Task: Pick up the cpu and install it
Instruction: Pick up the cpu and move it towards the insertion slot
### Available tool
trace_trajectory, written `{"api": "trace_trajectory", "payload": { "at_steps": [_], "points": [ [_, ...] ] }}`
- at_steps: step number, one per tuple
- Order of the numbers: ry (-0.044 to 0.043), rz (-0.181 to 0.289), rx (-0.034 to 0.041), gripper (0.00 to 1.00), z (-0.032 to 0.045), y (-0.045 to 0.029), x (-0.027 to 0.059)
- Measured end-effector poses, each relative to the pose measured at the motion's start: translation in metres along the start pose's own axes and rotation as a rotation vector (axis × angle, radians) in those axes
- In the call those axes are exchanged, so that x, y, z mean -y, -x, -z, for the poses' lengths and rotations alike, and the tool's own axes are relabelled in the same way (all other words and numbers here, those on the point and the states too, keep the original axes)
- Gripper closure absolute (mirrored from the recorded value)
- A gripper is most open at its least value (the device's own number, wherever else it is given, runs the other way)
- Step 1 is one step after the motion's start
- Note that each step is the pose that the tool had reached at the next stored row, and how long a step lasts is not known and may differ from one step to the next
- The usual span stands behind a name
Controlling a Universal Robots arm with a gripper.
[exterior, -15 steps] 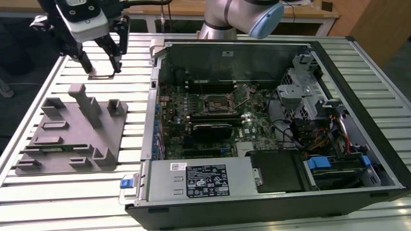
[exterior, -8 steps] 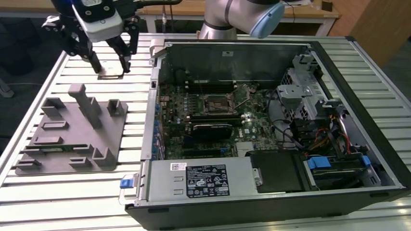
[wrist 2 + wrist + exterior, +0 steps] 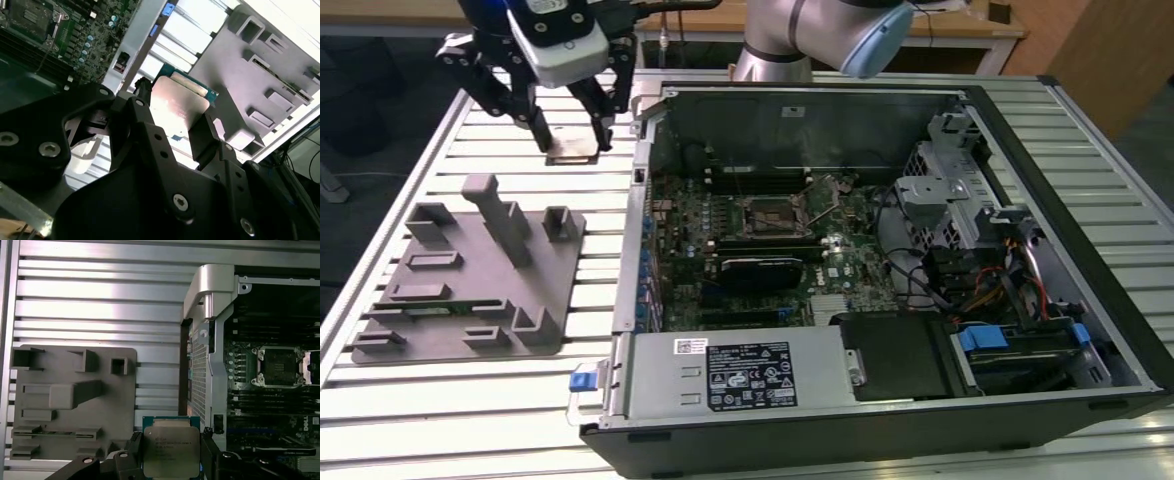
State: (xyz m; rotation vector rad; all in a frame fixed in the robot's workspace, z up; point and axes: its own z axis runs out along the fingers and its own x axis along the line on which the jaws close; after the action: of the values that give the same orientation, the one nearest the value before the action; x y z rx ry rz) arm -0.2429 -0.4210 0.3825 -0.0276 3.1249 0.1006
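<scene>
**Exterior view, from its left to its right.** A grey fixture [image 3: 467, 270] is lying on the slatted surface [image 3: 454, 400]. At one o'clock from the fixture the pincer [image 3: 572, 148] is hanging with its fingers [image 3: 538, 128] pointing down. It is gripping the cpu [image 3: 571, 154] by two opposite edges. The chip is lying flat between the fingers, above the surface and near the case's wall. At three o'clock from the fixture the open case [image 3: 801, 125] is resting on the surface with its board facing up. The socket [image 3: 771, 212] is sitting at ten o'clock from the case's middle, well apart from the cpu, and its dark centre is showing. The arm [image 3: 814, 35] is rising at twelve o'clock from the case.

**First wrist view.** The cpu [image 3: 171, 451] is showing its metal top, clamped between the black fingers [image 3: 134, 446]. The fixture [image 3: 70, 400] and the socket [image 3: 280, 365] are lying beyond it.

**Second wrist view.** The fingers [image 3: 204, 135] are pressing on both sides of the cpu [image 3: 177, 107], with the fixture [image 3: 260, 75] lying beyond.
</scene>
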Motion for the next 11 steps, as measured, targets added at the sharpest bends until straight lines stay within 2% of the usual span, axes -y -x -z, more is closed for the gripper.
{"api": "trace_trajectory", "payload": {
  "at_steps": [11],
  "points": [
    [0.0, 0.0, -0.0001, 0.46, -0.0004, 0.0316, 0.0006]
  ]
}}
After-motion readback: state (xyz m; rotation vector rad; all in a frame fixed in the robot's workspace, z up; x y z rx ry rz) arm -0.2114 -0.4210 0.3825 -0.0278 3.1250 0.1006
